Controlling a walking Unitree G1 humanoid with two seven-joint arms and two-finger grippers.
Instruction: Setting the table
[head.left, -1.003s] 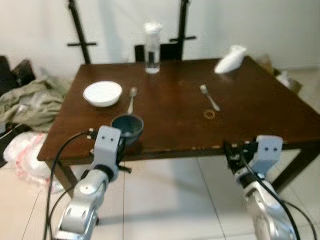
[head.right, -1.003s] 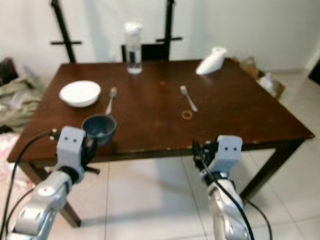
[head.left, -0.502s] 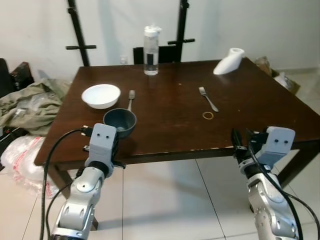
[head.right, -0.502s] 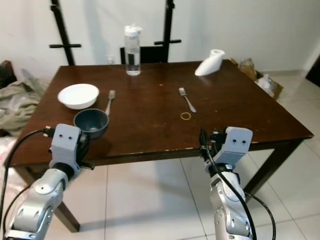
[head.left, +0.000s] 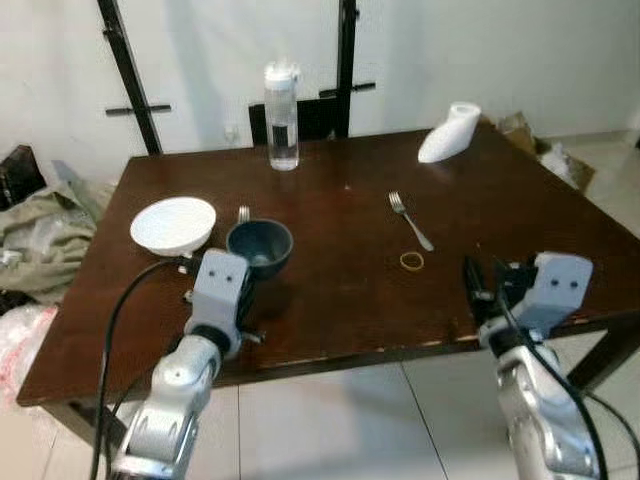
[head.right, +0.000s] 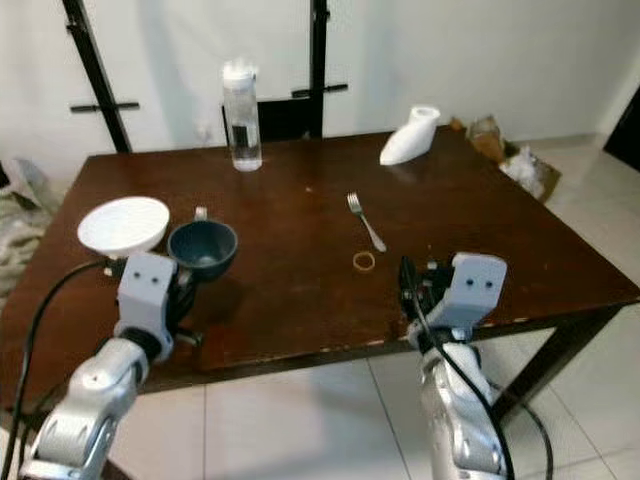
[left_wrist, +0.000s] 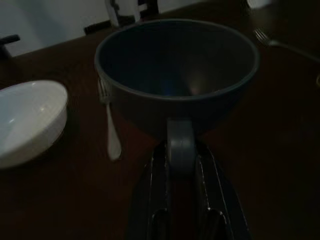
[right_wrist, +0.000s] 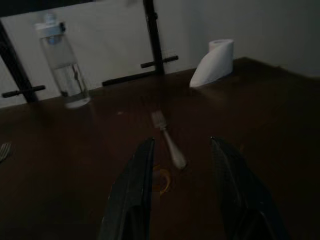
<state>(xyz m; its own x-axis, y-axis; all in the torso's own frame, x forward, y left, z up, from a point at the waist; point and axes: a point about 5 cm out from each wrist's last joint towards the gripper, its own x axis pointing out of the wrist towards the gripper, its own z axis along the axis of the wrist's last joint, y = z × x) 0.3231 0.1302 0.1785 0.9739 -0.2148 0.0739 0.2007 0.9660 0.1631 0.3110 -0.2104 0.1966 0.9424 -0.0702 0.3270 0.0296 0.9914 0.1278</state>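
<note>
My left gripper (left_wrist: 181, 157) is shut on the handle of a dark blue cup (head.left: 259, 246), held just above the brown table (head.left: 340, 300) beside a white bowl (head.left: 173, 223). A fork (left_wrist: 109, 131) lies between cup and bowl, mostly hidden behind the cup in the eye views. My right gripper (right_wrist: 181, 186) is open over the table's near right part, pointing at a second fork (head.left: 411, 221) and a small yellow ring (head.left: 412, 261).
A clear water bottle (head.left: 282, 116) stands at the far edge. A tipped paper-towel roll (head.left: 449, 131) lies at the far right corner. Black stand poles (head.left: 346, 60) rise behind the table. Clothes (head.left: 35, 235) are heaped on the floor to the left.
The camera has come closer to the table. Both grippers, earlier at the near edge, are now over the tabletop; the cup stays held and now sits next to the bowl.
</note>
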